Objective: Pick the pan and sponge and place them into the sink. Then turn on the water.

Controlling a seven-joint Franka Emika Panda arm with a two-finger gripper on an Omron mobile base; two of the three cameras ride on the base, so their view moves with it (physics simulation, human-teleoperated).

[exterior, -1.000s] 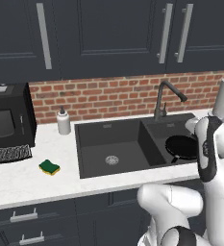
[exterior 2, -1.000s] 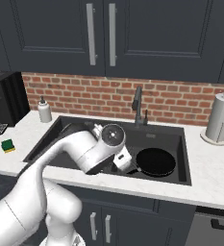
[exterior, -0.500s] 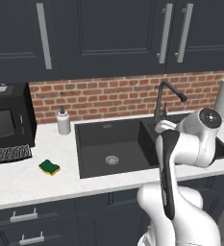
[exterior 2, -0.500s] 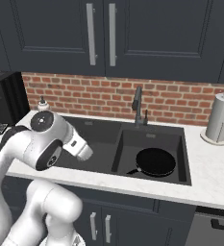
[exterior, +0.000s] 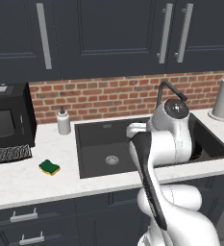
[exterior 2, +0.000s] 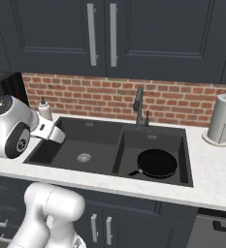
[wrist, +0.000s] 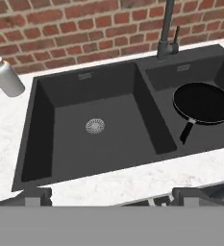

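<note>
You see one pan (exterior 2: 156,163) lying flat in the smaller right basin of the sink (wrist: 41,115), its handle pointing to the near edge; that part of the task looks done. One sponge (exterior: 49,166) lies on the white counter (exterior: 27,185), left of the sink and well apart from it, so it is probably the next thing to fetch. The gripper (wrist: 108,199) hangs above the near edge of the sink, with the hand view looking down over both basins. The two fingertips (wrist: 34,194) stand wide apart with nothing between them. There is one faucet (exterior 2: 139,106) behind the basins, one soap bottle (exterior: 63,121) at the far left, and one paper towel roll (exterior 2: 220,118) on the right. No water runs.
</note>
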